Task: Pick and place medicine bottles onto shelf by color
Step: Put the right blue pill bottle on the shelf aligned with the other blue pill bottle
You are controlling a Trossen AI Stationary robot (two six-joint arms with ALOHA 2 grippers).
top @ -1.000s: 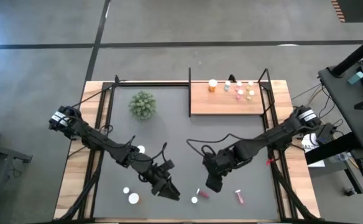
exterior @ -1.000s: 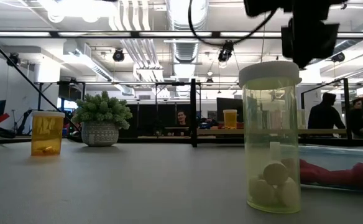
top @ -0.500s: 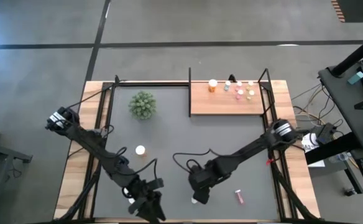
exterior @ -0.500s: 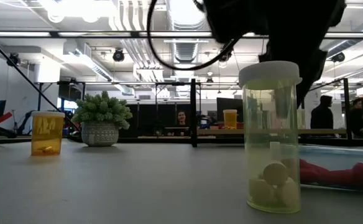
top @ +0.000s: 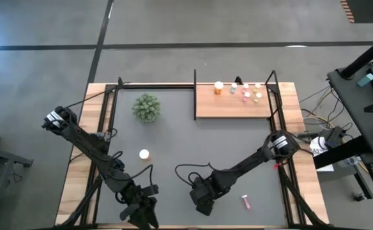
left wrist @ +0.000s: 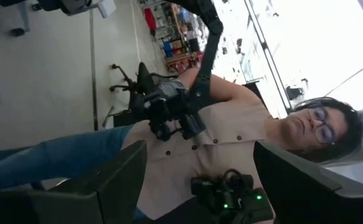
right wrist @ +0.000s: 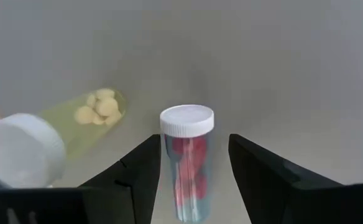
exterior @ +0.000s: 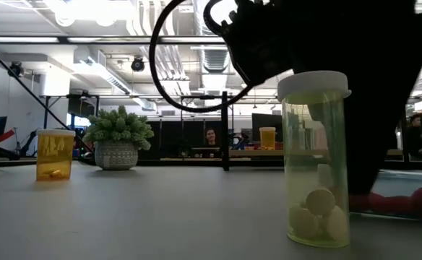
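Now right fingers (right wrist: 191, 186) open astride red vial (right wrist: 187, 163); yellow-green bottle (right wrist: 57, 134) at 9 o'clock; left fingers (left wrist: 200, 180) open, idle.

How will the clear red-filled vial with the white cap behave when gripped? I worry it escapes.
Lying on its side, the round vial could roll if a finger of the open right gripper nudges it off-centre. Its smooth clear wall looks slippery, so a centred squeeze seems wise. It probably weighs little, being small.
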